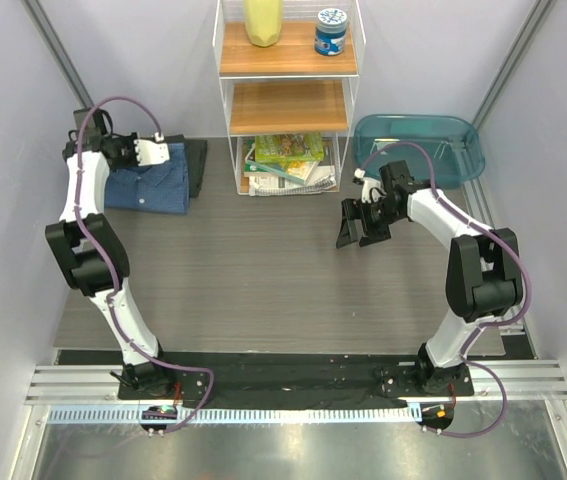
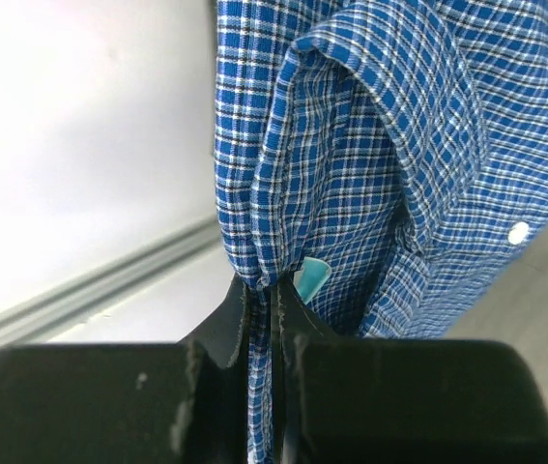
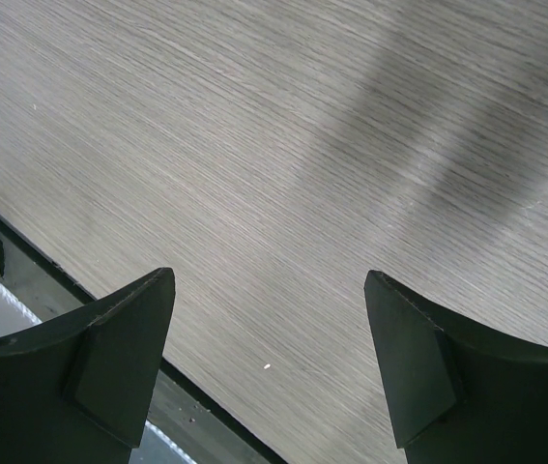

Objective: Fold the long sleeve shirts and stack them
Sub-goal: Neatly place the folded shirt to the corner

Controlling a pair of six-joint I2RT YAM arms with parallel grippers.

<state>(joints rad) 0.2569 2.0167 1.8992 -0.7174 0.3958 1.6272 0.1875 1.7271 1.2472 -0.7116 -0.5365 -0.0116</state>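
At two o'clock the right gripper [image 1: 363,228] hangs spread and empty, while farther off at ten o'clock the left gripper [image 2: 262,290] pinches an edge of the folded blue shirt [image 1: 148,185] beside the grey shirt [image 1: 196,165], where a tug could undo the fold.

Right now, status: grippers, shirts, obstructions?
Left gripper shut on blue shirt fold. Right gripper open, empty, above table. Charcoal shirt peeking out beside blue. No obstructions seen.

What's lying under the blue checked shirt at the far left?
A dark grey shirt, it seems: only a strip shows past the right edge of the blue checked shirt; the rest is covered.
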